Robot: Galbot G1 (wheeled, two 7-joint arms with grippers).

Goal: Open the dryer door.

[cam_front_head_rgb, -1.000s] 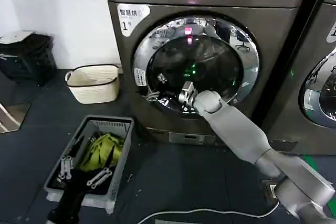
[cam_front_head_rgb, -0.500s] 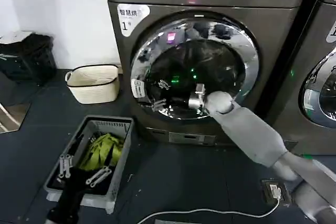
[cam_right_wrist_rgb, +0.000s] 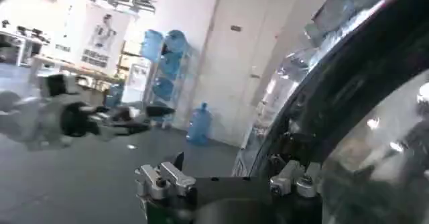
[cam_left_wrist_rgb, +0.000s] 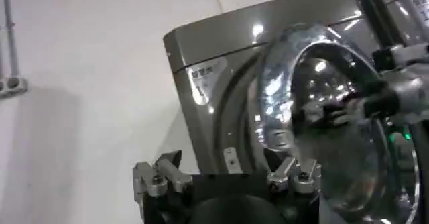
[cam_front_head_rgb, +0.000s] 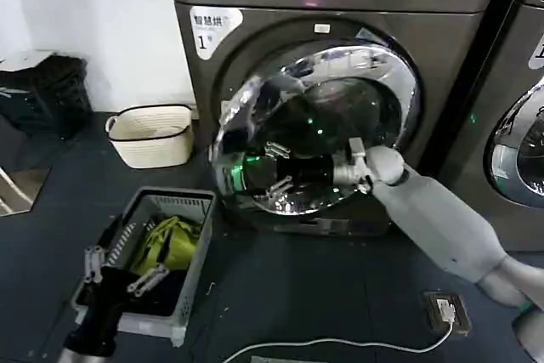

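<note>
At machine front: dryer door (cam_front_head_rgb: 310, 129) partly swung out, hinged on its right side, its left edge clear of the drum opening.
Right gripper (cam_front_head_rgb: 355, 169): against the door's lower glass; fingers' spread — cannot tell.
Left gripper (cam_front_head_rgb: 115, 266): low over the grey basket (cam_front_head_rgb: 191, 282), fingers spread, idle.
Risk: contact slipping off smooth glass; door could swing back.

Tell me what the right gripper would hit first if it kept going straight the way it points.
Probably the dryer door itself: the right gripper points along its glass, away from the hinge side. Depth is unclear.
</note>
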